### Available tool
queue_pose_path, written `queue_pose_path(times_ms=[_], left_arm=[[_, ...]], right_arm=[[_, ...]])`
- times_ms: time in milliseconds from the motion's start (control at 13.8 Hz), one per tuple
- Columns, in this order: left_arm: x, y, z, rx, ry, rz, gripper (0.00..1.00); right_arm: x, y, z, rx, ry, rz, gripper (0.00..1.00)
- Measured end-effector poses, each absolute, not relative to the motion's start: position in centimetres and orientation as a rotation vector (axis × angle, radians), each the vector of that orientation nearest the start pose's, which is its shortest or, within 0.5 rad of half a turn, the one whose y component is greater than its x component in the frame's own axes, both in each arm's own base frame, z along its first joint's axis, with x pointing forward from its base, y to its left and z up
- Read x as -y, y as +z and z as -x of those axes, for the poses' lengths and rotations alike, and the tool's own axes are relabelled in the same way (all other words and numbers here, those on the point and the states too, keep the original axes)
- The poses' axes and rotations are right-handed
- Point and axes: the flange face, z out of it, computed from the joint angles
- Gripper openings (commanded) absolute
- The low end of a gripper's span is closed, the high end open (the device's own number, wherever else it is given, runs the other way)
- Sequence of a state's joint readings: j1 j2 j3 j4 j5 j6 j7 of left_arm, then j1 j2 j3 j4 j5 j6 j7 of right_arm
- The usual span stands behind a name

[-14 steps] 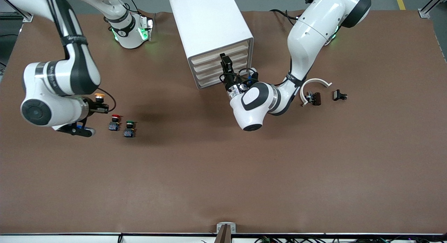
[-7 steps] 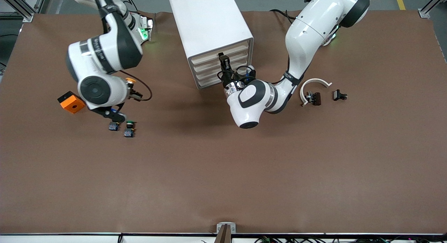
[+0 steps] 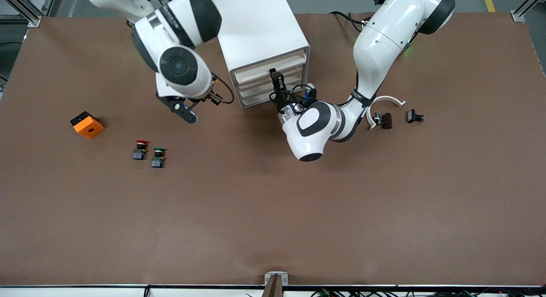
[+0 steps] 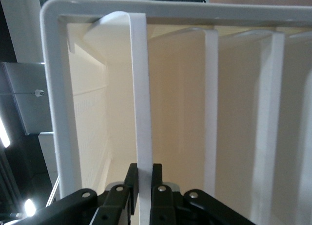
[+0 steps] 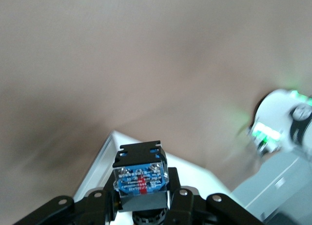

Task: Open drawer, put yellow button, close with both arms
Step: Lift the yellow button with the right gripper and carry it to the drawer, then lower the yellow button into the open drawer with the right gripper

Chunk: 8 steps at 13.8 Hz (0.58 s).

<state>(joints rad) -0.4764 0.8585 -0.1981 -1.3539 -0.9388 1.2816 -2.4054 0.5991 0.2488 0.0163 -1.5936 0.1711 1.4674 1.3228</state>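
- The brown worktop [image 3: 273, 211] carries a white cabinet [image 3: 256, 28] of four drawers.
- The top drawer [image 3: 273, 73] is pulled out a little, and the left claw [image 3: 276, 80] is clamped on its front lip [image 4: 141, 112].
- The right claw [image 3: 204, 100] hangs over the worktop beside the cabinet, closed on the yellow button [image 5: 140, 178], whose dark body shows between the fingers [image 5: 105, 200].
- A red button [image 3: 140, 149] and a green button [image 3: 158, 157] sit side by side, nearer the camera.

Brown table [image 3: 273, 211], white cabinet [image 3: 256, 24], orange block [image 3: 87, 125], red-capped button [image 3: 139, 149], green-capped button [image 3: 158, 157]
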Motion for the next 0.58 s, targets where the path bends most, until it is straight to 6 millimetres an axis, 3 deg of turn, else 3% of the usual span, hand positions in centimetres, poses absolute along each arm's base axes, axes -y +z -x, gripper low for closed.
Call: queue_pose_path(times_ms=[291, 581], left_arm=[[43.8, 25.1, -50.1, 1.675, 1.400, 1.104, 0.09], [41.6, 25.5, -52.5, 1.731, 1.432, 1.084, 0.09]], right_arm=[[-39.0, 48.5, -47.0, -1.342, 0.657, 2.893, 0.19], [-43.0, 47.1, -46.6, -1.523, 0.583, 2.767, 0.19]])
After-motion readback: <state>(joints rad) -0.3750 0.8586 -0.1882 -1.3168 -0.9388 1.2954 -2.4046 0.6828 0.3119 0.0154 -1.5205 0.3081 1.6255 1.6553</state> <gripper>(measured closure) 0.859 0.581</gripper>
